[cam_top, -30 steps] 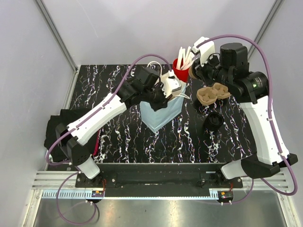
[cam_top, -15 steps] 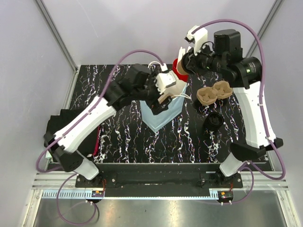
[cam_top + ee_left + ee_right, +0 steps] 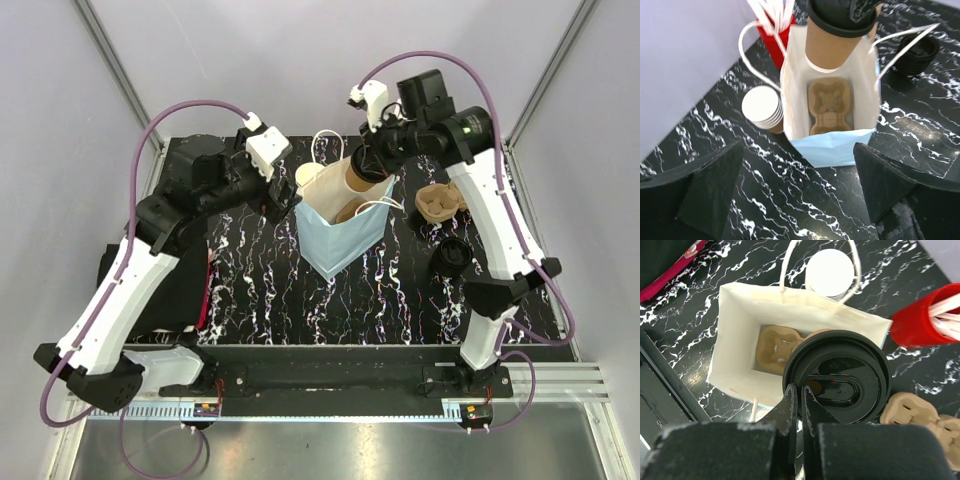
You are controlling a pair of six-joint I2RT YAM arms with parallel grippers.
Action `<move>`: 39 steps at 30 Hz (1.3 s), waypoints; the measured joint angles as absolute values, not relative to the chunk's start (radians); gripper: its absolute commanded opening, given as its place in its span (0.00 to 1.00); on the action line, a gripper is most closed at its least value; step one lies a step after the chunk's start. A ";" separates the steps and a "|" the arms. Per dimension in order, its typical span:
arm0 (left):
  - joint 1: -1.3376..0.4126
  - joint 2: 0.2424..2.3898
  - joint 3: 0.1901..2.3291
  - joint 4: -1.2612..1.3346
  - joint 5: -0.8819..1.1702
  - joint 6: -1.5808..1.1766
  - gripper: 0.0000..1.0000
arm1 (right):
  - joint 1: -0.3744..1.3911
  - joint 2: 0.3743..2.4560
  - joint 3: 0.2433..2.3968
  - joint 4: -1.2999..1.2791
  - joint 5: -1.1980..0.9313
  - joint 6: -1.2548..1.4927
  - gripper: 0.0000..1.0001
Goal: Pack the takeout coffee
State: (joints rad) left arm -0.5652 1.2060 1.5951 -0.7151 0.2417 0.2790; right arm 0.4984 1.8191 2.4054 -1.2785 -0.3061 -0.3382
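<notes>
While the right pincer (image 3: 799,390) is clenching, its two fingers (image 3: 790,407) are lying almost together and pinching the near edge of the takeout coffee (image 3: 832,42) at its black lid (image 3: 837,372).

- Right pincer: it is grasping the takeout coffee by that edge alone and is touching no other item.
- Left pincer (image 3: 799,150): it is standing released, fingers spread wide, hanging above the counter (image 3: 260,290) to the left of the bag, holding and touching nothing.
- Takeout coffee, position: it is hanging over the open mouth of the paper bag (image 3: 335,250), toward the far right corner. Whether its base is sitting below the bag's rim cannot be told.
- Takeout coffee, attitude: its long axis is running close to upright, slightly leaning. The lid is facing up toward the right wrist camera and the base is pointing down into the bag.
- Bag contents: a brown pulp cup carrier (image 3: 831,105) is lying flat on the bag's floor, partly under the cup.
- Other stock on the counter: a stack of lidless cups (image 3: 762,106) is standing just beside the bag. A red cup of white sticks (image 3: 917,322) is standing behind the bag. A second pulp carrier (image 3: 437,203) and a stack of black lids (image 3: 452,257) are sitting to the right.
</notes>
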 measured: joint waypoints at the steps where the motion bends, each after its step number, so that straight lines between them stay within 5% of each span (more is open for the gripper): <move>1: -0.553 1.208 1.580 -0.707 0.242 0.273 0.99 | 0.506 1.838 2.413 -1.281 -0.307 -0.337 0.00; 17: -0.461 1.610 1.756 -0.643 0.268 0.171 0.99 | 0.517 1.996 2.442 -1.316 -0.306 -0.337 0.00; 29: -0.434 1.711 1.851 -0.570 0.332 0.101 0.99 | 0.517 2.033 2.441 -1.335 -0.327 -0.348 0.00; 39: -0.405 1.730 1.845 -0.512 0.363 0.042 0.63 | 0.518 2.033 2.389 -1.334 -0.328 -0.356 0.00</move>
